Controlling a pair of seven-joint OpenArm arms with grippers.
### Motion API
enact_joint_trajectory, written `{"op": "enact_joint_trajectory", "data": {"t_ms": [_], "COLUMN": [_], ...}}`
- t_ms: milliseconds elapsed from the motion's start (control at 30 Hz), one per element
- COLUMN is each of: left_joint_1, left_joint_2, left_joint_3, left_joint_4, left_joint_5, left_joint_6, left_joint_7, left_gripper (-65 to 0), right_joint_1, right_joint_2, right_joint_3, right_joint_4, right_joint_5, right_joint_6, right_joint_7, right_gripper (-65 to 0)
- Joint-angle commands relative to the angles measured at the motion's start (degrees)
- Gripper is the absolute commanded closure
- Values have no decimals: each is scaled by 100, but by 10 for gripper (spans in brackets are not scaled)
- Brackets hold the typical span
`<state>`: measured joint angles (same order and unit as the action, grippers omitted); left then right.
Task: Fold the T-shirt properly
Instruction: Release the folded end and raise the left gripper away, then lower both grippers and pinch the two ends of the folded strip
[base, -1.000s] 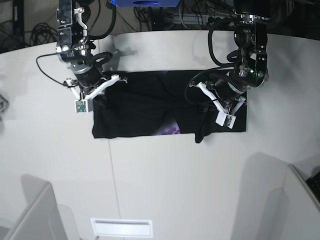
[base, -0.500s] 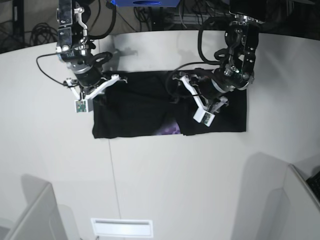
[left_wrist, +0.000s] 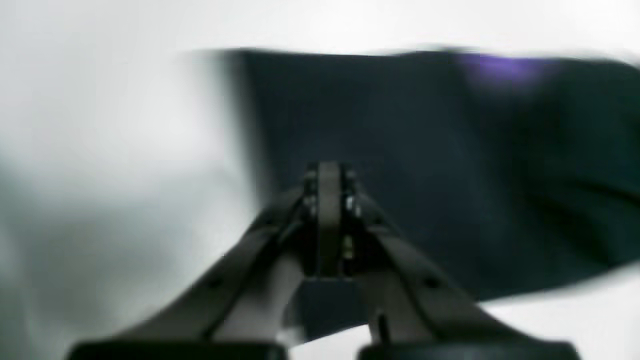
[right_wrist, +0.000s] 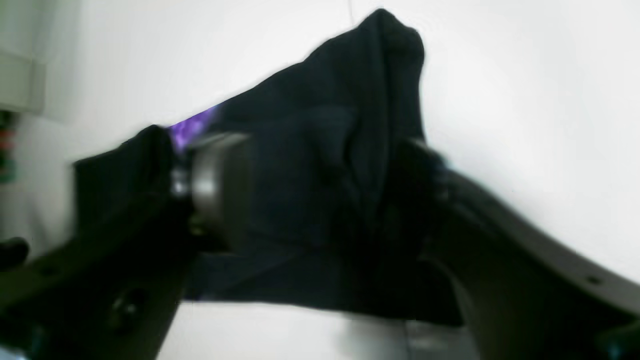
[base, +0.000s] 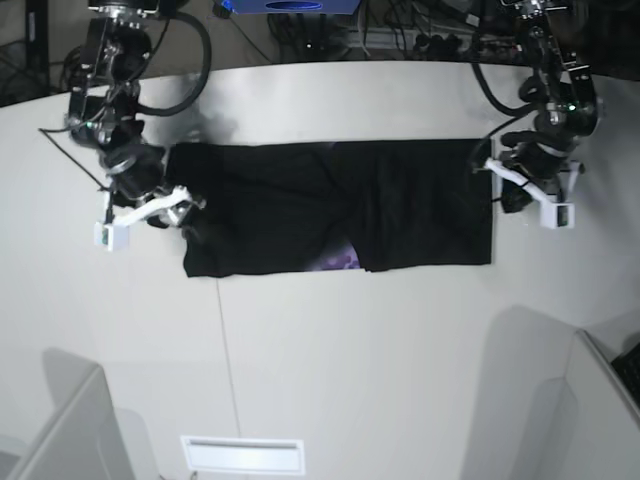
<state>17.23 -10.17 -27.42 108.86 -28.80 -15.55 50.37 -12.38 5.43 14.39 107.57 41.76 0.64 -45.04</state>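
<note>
The black T-shirt (base: 300, 210) lies as a wide flat band across the white table, with a bit of purple print (base: 342, 262) at its near edge. My left gripper (base: 503, 185) is at the shirt's right edge. In the left wrist view it (left_wrist: 327, 195) is shut and empty above the shirt (left_wrist: 425, 175); that view is blurred. My right gripper (base: 185, 212) is at the shirt's left end. In the right wrist view it (right_wrist: 325, 185) is open, with the shirt (right_wrist: 320, 150) lying below its wide-apart fingers.
The white table (base: 350, 370) runs out in front of the shirt, with a thin seam (base: 228, 360). Grey panels stand at the near left (base: 70, 430) and near right (base: 590, 410). A vent slot (base: 243, 455) is at the near edge. Cables lie behind.
My left gripper has swung from over the shirt's right half out to its right edge, leaving the right part flat. My right gripper has moved left.
</note>
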Motion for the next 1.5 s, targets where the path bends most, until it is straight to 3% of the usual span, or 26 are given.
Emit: {"op": "enact_joint_trajectory", "data": {"t_ms": [0,67,267,367,433,633,1033,1200,1300,1467], "left_joint_1": [22,101,83,101,101,57,39,39,-110,-567], "left_joint_2": [-7,-156,-438,-578,-605,-605,-613,-631,-736,-719], "left_joint_3": [-269,-840,-1851,-1904,-1904,-1860,-1843,-1614,-1262,-744], "left_joint_4": [116,2,-754,-1079,-1229,-1308,-1317,-1387,-1624,-2125], "left_joint_5": [-131,-123,-131,-123,-123,-123,-123,-114,-114,765], "left_joint_6": [-76,-84,-216,-753,-920,-937,-937,-937,-937,-928], "left_joint_7": [-127,-127,-153,-162,-171,-171,-171,-171,-171,-171], "left_gripper": [0,0,0,0,0,0,0,0,0,0], "right_joint_1": [170,390,961,1137,1172,1032,926,935,952,961], "right_joint_2": [191,358,701,754,771,718,569,569,595,604], "right_joint_3": [174,297,271,306,288,235,-635,-696,-705,-696], "right_joint_4": [-45,-476,-1803,-2225,-2410,-2533,-2524,-2533,-2533,-2533], "right_joint_5": [277,576,673,796,848,866,831,822,822,822], "right_joint_6": [28,28,45,467,661,670,670,670,670,670], "right_joint_7": [33,-81,-116,-433,-565,-608,-556,-547,-547,-547], "right_gripper": [-435,-410,-404,-404,-399,-398,-398,-393,-326,-62]}}
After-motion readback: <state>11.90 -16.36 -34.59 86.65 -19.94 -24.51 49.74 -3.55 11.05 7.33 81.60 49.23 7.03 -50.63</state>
